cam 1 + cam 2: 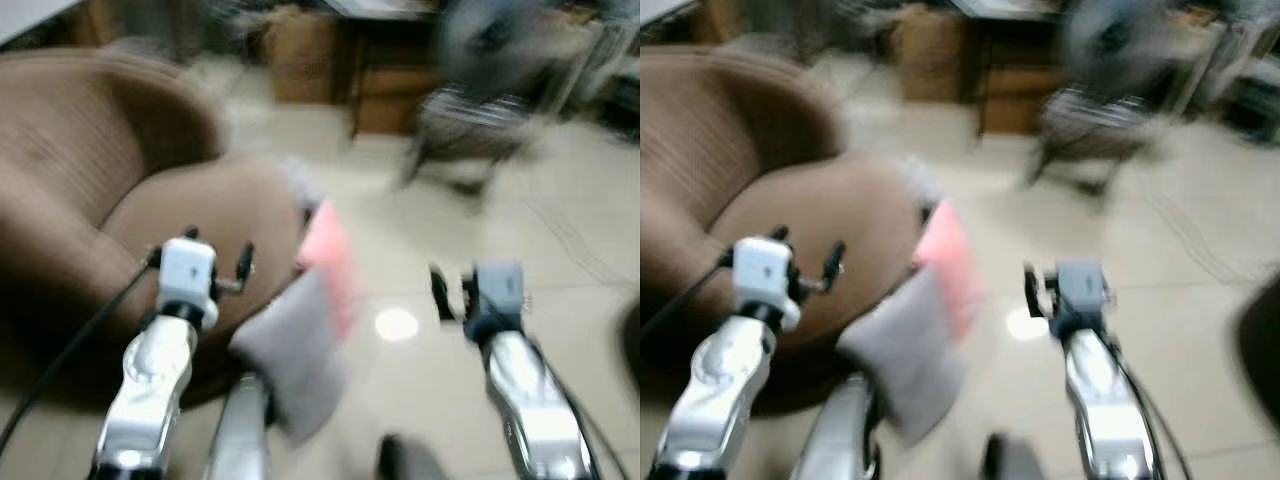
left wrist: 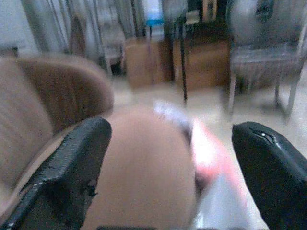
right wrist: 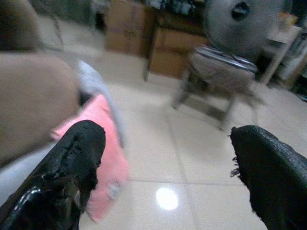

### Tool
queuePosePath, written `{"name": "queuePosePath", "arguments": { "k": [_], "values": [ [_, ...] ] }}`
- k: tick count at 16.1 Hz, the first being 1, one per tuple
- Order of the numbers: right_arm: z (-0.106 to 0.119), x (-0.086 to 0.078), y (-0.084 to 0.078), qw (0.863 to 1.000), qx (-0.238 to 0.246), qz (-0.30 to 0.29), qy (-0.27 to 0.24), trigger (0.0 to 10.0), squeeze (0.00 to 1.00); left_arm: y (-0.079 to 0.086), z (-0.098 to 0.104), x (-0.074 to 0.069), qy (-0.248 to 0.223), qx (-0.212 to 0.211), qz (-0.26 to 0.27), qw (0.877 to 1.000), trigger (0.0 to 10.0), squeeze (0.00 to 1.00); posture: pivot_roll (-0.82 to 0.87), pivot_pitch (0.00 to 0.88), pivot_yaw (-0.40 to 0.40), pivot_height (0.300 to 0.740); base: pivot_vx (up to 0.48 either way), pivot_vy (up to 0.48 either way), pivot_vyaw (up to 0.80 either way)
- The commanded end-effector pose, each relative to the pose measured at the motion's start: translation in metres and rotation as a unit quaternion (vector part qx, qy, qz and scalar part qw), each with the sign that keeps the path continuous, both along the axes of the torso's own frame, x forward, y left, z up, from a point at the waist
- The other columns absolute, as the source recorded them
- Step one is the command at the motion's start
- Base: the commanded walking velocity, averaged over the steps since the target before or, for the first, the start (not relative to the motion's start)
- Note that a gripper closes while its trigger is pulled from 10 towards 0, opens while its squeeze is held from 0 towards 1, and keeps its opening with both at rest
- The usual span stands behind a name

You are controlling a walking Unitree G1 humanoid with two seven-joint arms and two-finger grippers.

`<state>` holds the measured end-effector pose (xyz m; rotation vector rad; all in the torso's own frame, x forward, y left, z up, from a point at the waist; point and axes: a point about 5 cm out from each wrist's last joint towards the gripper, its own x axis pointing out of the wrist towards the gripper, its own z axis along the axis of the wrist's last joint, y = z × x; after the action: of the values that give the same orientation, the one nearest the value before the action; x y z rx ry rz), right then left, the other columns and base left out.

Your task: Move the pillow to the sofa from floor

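Blurry picture here, the head camera smeared, but the big brown sofa (image 1: 120, 200) dominates the robot's left side, its rounded seat cushion bulging out toward the pale tiled floor (image 1: 480, 330). Beyond the sofa, across the tiles, stand cardboard boxes (image 1: 305, 60) and a metal chair (image 1: 465, 130) with a fan (image 3: 242, 19) behind it. Now the pillow (image 1: 325, 260): pink, standing on the floor and leaning right against the sofa's front edge, with a grey cushion (image 1: 290, 350) propped just beside it, nearer the robot, also against the sofa. The left gripper (image 1: 215, 265) hovers over the sofa's seat edge, fingers spread wide with nothing between them; in the left wrist view the pillow (image 2: 206, 148) sits ahead of the open jaws, closer to one finger, not touched. The right gripper (image 1: 452, 292) hangs over bare floor, away from the sofa, jaws likewise wide and empty; in its wrist view the pillow (image 3: 103, 143) lies just beyond one black finger (image 3: 72, 163), apart from it.
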<state>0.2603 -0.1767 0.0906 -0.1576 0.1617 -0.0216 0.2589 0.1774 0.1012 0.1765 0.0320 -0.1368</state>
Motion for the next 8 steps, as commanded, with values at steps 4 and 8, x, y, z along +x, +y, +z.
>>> {"name": "queuePosePath", "arguments": {
  "k": [4, 8],
  "values": [
    [-0.0021, -0.0056, -0.0001, 1.000, 0.000, -0.007, 0.001, 10.0, 0.00, -0.0025, 0.0051, 0.0052, -0.007, 0.008, -0.014, 1.000, 10.0, 0.00, 0.01, 0.000, -0.003, 0.603, 0.000, 0.000, 0.00],
    [-0.0032, -0.0067, 0.0011, 1.000, -0.004, -0.009, 0.002, 10.0, 0.00, -0.0032, 0.0056, 0.0057, -0.009, 0.007, -0.021, 1.000, 10.0, 0.00, 0.01, 0.000, -0.003, 0.603, 0.295, 0.000, 0.00]
  ]
}}
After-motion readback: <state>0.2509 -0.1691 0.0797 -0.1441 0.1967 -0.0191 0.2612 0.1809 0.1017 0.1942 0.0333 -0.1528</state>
